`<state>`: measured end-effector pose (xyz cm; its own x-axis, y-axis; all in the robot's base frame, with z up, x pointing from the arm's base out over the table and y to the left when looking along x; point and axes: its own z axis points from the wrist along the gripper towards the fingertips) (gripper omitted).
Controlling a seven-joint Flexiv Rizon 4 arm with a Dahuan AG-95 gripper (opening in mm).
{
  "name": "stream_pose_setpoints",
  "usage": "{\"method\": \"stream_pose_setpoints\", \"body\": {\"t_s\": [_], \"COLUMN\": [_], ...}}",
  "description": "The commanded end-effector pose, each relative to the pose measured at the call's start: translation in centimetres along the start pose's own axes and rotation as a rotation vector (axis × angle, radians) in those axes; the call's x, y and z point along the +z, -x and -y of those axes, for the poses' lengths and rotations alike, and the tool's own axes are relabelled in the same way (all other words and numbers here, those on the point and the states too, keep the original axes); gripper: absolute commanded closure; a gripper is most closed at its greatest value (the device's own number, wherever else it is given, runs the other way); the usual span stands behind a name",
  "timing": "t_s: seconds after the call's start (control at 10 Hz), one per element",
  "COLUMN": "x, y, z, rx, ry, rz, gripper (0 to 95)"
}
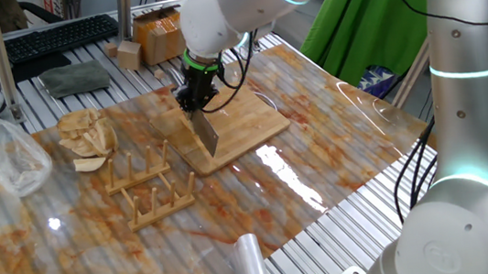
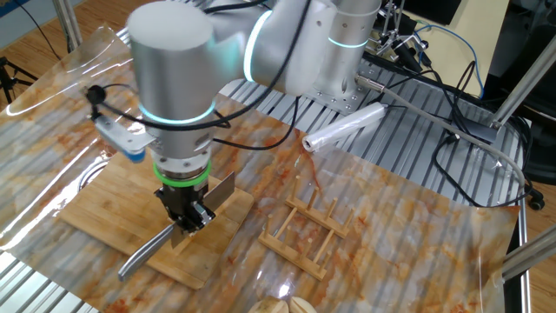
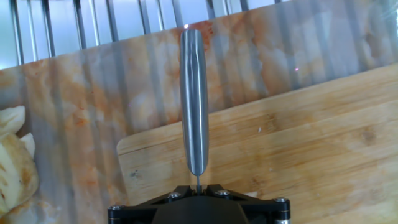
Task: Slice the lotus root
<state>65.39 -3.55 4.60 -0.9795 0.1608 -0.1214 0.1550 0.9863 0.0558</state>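
- Your gripper (image 1: 196, 104) points straight down over the bamboo cutting board (image 1: 242, 123), its black fingers pressed together on a knife (image 1: 206, 134).
- In one fixed view the knife's flat, rectangular steel blade hangs below the fingers with its lower edge down at the board's surface.
- In the other fixed view the knife's smooth, rounded metal handle (image 2: 146, 249) sticks out from the gripper (image 2: 187, 223) toward the board's near edge, low over the wood.
- In the hand view that handle (image 3: 194, 99) is a polished grey bar, tapering toward the fingers, running up over the board's straight edge.
- You cannot make out the lotus root in any of the three views; if a piece lies under the blade, the gripper and knife hide it.
- The board is pale, grained wood with rounded corners, lying on a glossy, rippled clear sheet (image 1: 320, 160) streaked with orange-brown marks.
- That sheet covers a table of ribbed metal slats (image 1: 346, 227).
- A heap of tan, curved slices (image 1: 87, 136) sits well apart from the board, past a light wooden rack (image 1: 150, 186) of upright pegs.
- A crumpled clear plastic bag (image 1: 14, 158) lies beside the heap.
- A roll of clear film (image 2: 343, 129) rests on the slats, away from the board.
- A small wooden cube (image 1: 129, 51) stands near the table's far edge.
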Motion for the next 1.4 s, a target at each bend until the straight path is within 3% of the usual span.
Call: {"method": "stream_pose_setpoints", "body": {"t_s": [0.1,0.3,0.5,0.6,0.8,1.0,1.1,1.3,1.4], "x": [2.4,2.7,2.5,2.4,2.1,0.7,-1.1,-2.3,-2.6], "y": [0.2,0.2,0.0,-0.1,0.0,-0.1,-0.5,-1.1,-1.3], "z": [-0.2,-0.3,-0.3,-0.3,-0.2,0.0,0.1,-0.5,-0.7], "rx": [-0.004,0.002,0.006,0.003,0.011,0.004,0.013,0.029,0.04], "ry": [0.015,0.012,0.029,0.018,0.029,0.011,0.016,0.002,0.01], "rz": [-0.011,-0.013,-0.011,-0.022,-0.026,-0.058,-0.076,-0.069,-0.068], "gripper": [95.0,95.0,95.0,95.0,95.0,95.0,95.0,95.0,95.0]}}
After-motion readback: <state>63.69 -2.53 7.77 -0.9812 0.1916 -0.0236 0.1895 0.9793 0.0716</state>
